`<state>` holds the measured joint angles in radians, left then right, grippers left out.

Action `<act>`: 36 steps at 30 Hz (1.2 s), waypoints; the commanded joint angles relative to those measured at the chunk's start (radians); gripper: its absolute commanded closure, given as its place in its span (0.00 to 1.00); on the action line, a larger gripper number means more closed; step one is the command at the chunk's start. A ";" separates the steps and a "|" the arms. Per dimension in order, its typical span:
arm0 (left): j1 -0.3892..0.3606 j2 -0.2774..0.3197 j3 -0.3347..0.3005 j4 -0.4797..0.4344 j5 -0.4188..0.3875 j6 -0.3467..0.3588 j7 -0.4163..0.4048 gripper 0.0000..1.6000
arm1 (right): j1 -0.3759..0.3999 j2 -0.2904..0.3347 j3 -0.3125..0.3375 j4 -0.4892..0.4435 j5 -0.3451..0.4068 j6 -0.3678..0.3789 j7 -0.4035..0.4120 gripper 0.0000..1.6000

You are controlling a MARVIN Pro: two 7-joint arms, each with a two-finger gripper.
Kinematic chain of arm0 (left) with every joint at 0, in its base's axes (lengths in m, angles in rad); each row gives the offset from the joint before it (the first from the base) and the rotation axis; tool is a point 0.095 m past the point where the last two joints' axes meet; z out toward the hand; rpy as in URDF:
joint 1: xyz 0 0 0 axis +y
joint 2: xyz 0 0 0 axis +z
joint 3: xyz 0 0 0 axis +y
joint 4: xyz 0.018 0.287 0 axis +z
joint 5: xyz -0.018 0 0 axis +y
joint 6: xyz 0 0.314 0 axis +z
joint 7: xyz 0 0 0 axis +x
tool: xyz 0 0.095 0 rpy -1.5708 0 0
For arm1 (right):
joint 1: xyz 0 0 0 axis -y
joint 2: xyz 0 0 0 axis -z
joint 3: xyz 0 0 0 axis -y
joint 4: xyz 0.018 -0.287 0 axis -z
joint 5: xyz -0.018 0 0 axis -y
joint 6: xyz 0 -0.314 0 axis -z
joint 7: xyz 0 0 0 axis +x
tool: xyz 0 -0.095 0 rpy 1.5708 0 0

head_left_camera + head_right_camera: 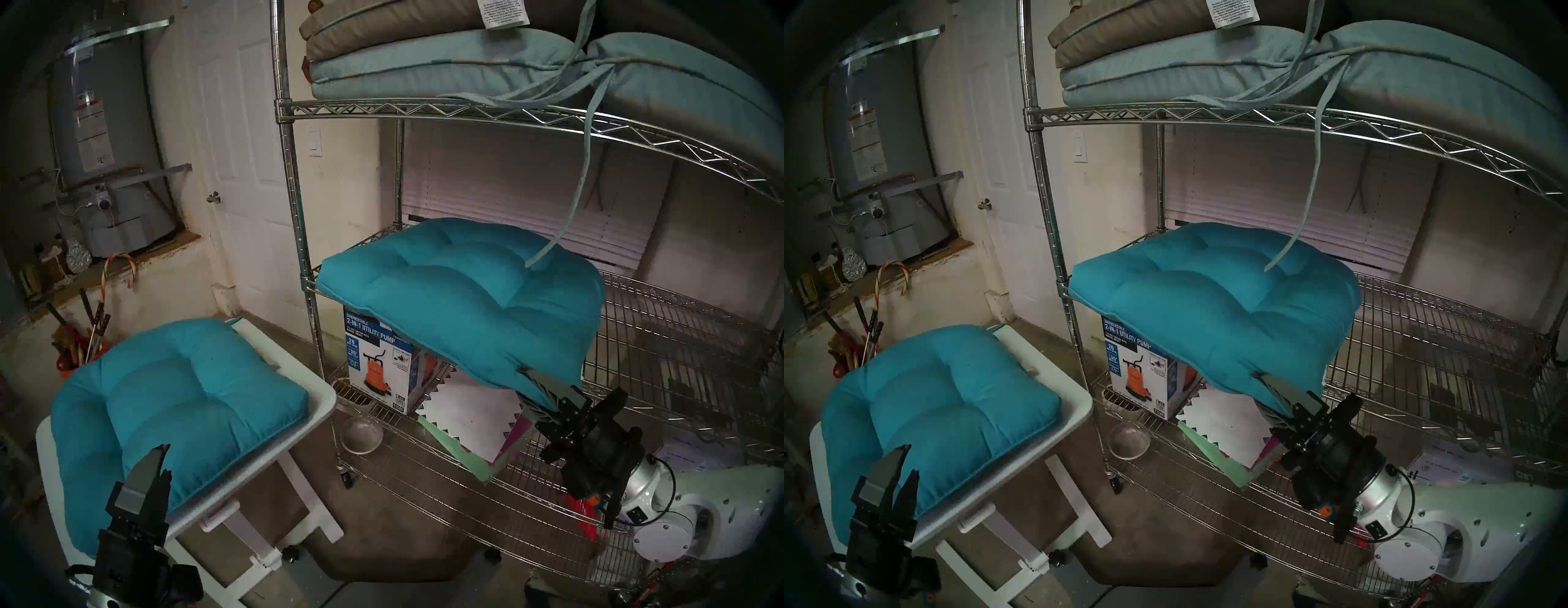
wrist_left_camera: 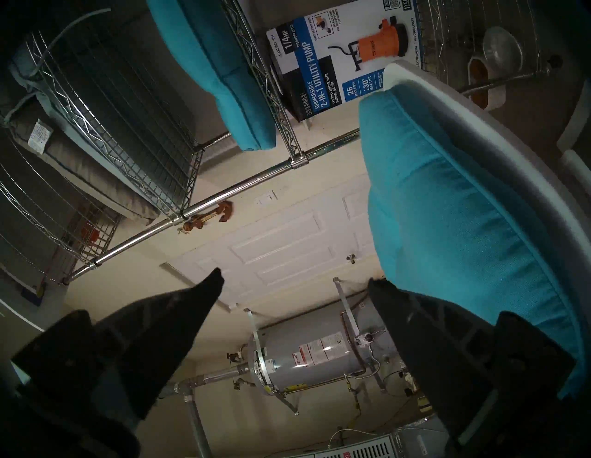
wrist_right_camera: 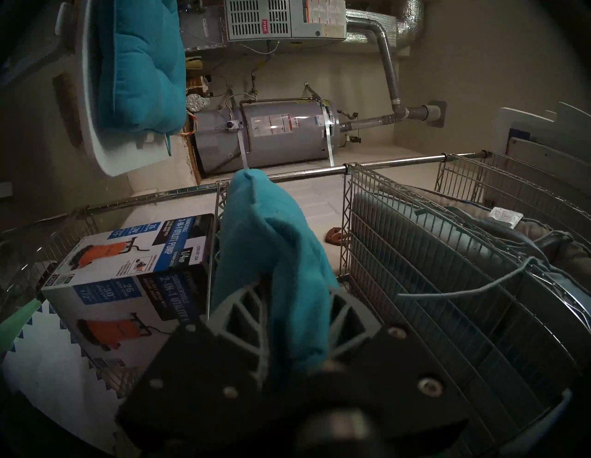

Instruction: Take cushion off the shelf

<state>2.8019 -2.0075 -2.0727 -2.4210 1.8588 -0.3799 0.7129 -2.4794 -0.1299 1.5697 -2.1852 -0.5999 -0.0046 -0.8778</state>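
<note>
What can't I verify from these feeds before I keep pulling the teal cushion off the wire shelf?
- How much cushion rests on the shelf: hidden by the cushion itself.
- Whether the dangling tie touches the cushion: unclear.
- Top-tier cushions: cut off by the frame edge.
</note>
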 commanded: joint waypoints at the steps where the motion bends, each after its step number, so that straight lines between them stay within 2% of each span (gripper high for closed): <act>1: -0.014 0.008 -0.010 -0.020 0.002 0.005 -0.006 0.00 | -0.062 -0.036 0.037 0.008 -0.002 0.002 -0.064 1.00; 9: -0.079 0.035 -0.017 -0.022 0.000 0.002 -0.037 0.00 | -0.107 -0.064 0.074 0.016 -0.020 -0.004 -0.094 1.00; 10: -0.110 0.048 -0.021 -0.022 0.002 0.005 -0.051 0.00 | -0.120 -0.074 0.086 0.016 -0.026 -0.006 -0.101 1.00; 22: -0.260 0.118 -0.010 -0.019 0.009 0.000 -0.136 0.00 | -0.194 -0.125 0.153 0.012 -0.052 -0.022 -0.119 1.00; 36: -0.435 0.185 0.070 0.008 0.023 -0.020 -0.252 0.00 | -0.319 -0.222 0.278 -0.015 -0.104 -0.084 -0.114 1.00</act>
<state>2.4670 -1.8615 -2.0405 -2.4095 1.8886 -0.3796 0.4950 -2.7259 -0.2852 1.7864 -2.1700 -0.6902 -0.0646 -0.9730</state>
